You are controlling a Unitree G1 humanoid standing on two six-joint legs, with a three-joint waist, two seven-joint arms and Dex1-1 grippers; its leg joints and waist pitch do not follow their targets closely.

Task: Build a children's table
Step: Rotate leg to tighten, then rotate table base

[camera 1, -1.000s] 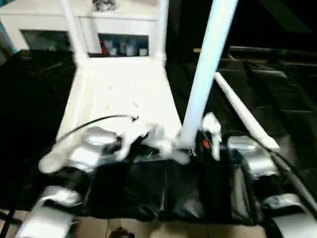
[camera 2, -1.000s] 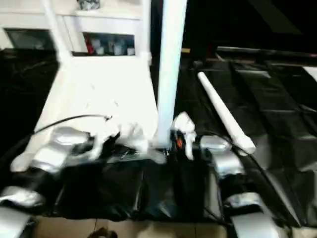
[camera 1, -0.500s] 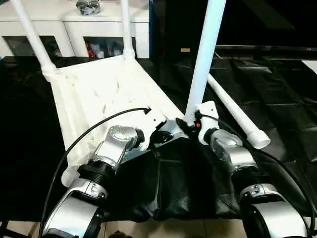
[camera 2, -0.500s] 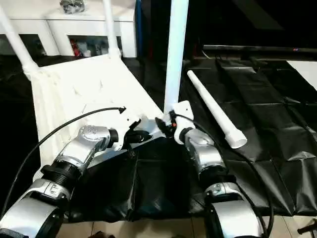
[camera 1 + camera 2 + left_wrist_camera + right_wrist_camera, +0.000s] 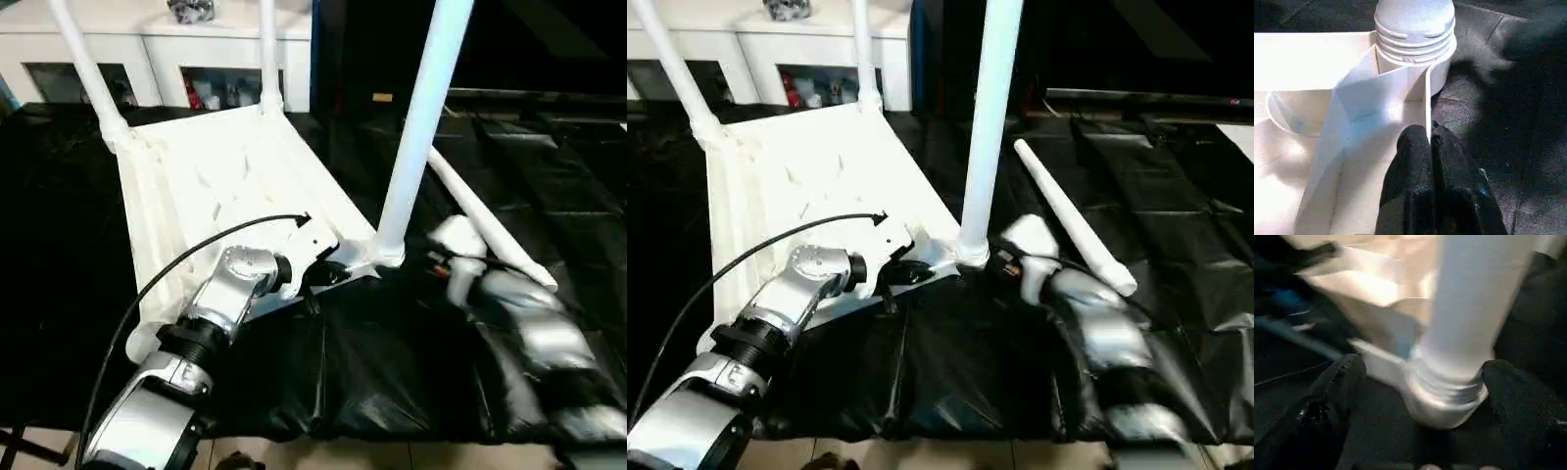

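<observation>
The white tabletop point(image 5: 225, 176) lies upside down on the black sheet. Two far legs point(image 5: 83, 69) point(image 5: 266, 49) stand in its back corner sockets. A third leg point(image 5: 416, 127) stands upright in the near right socket point(image 5: 1415, 34). My left gripper point(image 5: 1430, 142) is shut on the tabletop's thin rim wall just beside that socket. My right gripper point(image 5: 1422, 367) is open, one finger on each side of the third leg's base and clear of it. The fourth leg point(image 5: 1073, 220) lies loose on the sheet to the right.
A black sheet point(image 5: 392, 362) covers the table under the work. A white cabinet with glass doors point(image 5: 167, 59) stands behind the tabletop. A black cable point(image 5: 196, 250) arcs over my left forearm.
My right gripper has drawn back to the right from the near leg's base. The leg stays upright in its socket. My left gripper has kept its hold on the rim.
</observation>
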